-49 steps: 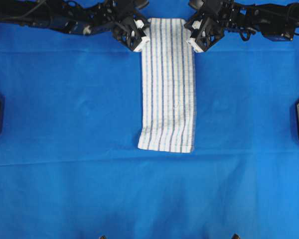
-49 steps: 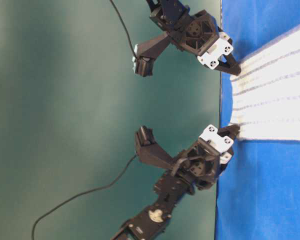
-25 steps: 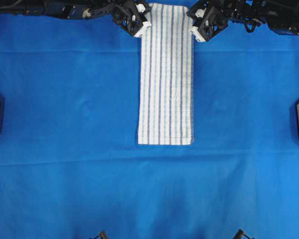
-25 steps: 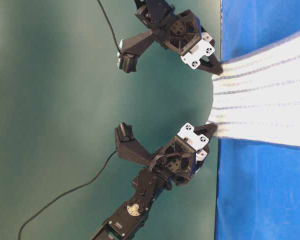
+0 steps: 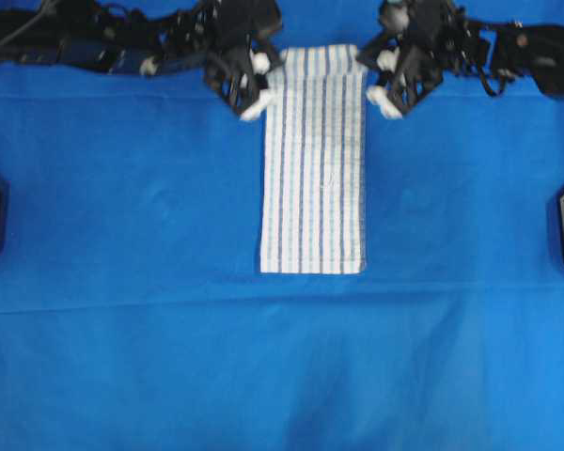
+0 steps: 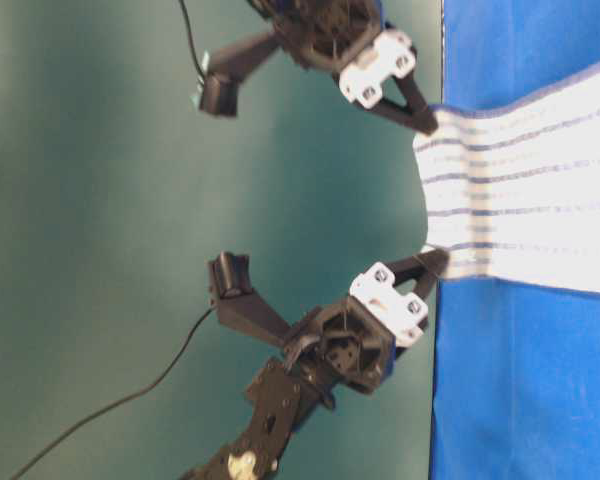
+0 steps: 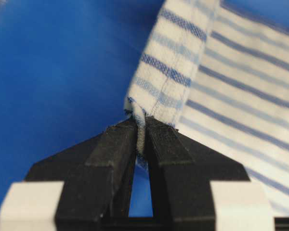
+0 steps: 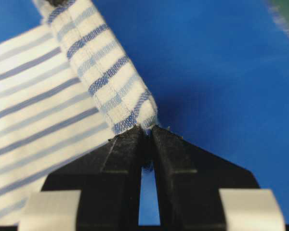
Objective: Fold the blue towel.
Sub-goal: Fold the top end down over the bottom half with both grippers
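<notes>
Left hand [image 7: 140, 126] and right hand [image 8: 148, 129] clamped on blue-striped towel [image 5: 312, 178] corners at 12 o'clock | corners now lifted, carried toward 6 | fold beginning, lower end on counter

Both arms reach in from the far edge of the overhead view, one on each side, wrists angled toward each other. The left gripper [image 7: 140, 132] has its jaws clamped tight on a corner of the blue-striped towel [image 5: 313, 160], black fingertips [image 7: 116, 144] pressed together with only fabric between them. The right gripper [image 8: 148, 131] is likewise closed on the opposite corner, and both corners are held raised.
</notes>
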`<action>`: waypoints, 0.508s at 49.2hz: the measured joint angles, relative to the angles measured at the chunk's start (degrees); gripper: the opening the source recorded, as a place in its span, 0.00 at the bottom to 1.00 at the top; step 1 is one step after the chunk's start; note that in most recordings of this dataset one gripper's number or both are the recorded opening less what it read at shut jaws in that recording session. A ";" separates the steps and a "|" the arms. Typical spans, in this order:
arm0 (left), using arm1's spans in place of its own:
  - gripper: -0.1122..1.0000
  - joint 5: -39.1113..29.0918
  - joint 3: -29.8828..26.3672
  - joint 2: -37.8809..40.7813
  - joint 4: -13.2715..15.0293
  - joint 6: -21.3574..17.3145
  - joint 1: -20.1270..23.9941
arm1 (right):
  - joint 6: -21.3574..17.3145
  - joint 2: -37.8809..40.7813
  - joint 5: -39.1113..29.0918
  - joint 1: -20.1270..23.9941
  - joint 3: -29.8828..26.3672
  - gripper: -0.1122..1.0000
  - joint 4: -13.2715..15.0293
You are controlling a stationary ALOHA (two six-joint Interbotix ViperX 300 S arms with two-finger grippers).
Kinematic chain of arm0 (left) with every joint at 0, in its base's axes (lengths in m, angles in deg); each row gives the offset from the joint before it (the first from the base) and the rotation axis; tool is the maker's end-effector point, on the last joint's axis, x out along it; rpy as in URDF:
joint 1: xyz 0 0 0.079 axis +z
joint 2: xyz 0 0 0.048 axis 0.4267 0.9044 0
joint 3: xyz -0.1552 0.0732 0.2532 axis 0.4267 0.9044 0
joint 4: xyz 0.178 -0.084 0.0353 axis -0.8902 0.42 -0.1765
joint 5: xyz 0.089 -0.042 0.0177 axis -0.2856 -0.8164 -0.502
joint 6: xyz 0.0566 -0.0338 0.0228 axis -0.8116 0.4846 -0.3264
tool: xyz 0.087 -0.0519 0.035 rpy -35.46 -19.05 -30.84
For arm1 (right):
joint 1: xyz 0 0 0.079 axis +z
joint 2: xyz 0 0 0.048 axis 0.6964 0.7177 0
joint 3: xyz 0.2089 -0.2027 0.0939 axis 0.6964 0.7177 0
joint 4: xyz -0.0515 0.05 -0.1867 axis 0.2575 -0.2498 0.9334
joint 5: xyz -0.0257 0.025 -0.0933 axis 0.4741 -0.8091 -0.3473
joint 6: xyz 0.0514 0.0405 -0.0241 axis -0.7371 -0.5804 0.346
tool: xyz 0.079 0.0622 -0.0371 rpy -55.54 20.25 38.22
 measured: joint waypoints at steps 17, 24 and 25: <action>0.14 0.09 8.44 -7.47 0.00 1.23 -12.04 | -0.18 -7.29 -0.44 13.89 7.29 0.18 -6.59; 0.14 0.09 9.58 -7.65 0.00 3.43 -16.87 | -0.09 -7.29 -2.02 19.86 7.65 0.18 -9.49; 0.14 0.09 9.76 -7.65 0.00 3.52 -17.49 | 0.00 -7.29 -2.20 20.65 7.65 0.18 -9.76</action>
